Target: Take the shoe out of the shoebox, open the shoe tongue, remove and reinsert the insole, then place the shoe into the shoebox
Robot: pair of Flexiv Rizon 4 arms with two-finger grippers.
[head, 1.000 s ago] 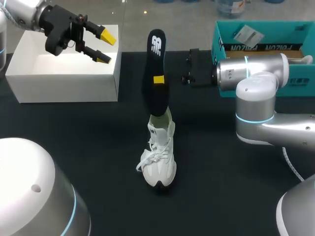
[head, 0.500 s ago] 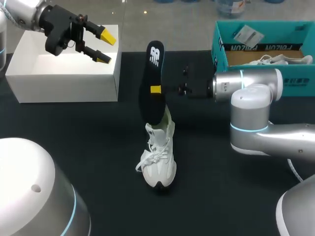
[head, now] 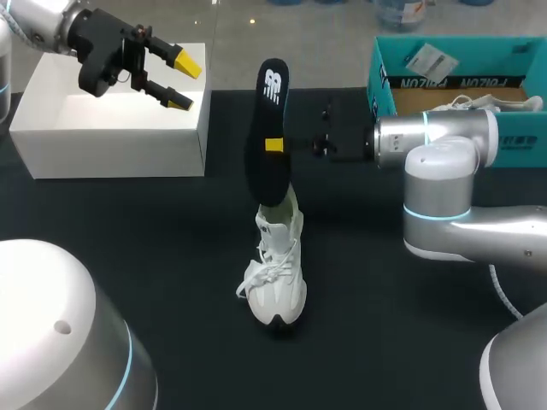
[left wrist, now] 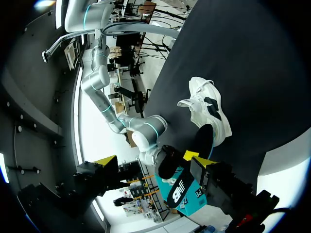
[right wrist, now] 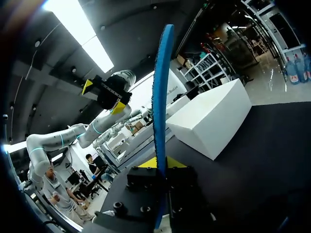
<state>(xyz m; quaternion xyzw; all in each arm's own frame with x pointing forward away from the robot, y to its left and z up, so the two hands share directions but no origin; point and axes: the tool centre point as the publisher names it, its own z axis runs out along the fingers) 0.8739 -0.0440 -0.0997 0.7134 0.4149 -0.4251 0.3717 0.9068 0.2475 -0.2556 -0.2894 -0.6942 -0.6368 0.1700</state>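
Black cloth covers the table (head: 128,256) in the head view, and a white shoe (head: 275,278) stands on it near the middle, toe toward the camera. A black insole (head: 267,120) rises almost upright over the shoe's opening, its lower end still outside the shoe and its logo end uppermost. The right gripper (head: 275,145) comes in level from the right and pinches the insole about halfway up, with one yellow tip pressed on the near face and the other hidden behind it. The teal shoebox (head: 444,81) sits at the table's far right corner behind the right arm, with a second shoe (head: 491,102) showing inside it. At the far left a white box (head: 111,128) rests on the table, and the left gripper (head: 182,83) hangs over its right end with its fingers spread and nothing between them. From the left wrist view, the shoe (left wrist: 209,109) lies ahead of the spread fingers on the dark cloth, the insole (left wrist: 199,143) is held over its opening, and the right arm reaches in to grip it, with the shoebox (left wrist: 192,196) just behind. From the right wrist view, the insole (right wrist: 160,92) appears edge-on as a thin blue strip clamped between that gripper's own fingers and rising well ahead of them; the white box (right wrist: 214,116) sits beyond on the table, and the left gripper (right wrist: 103,94) hovers above it, tips apart
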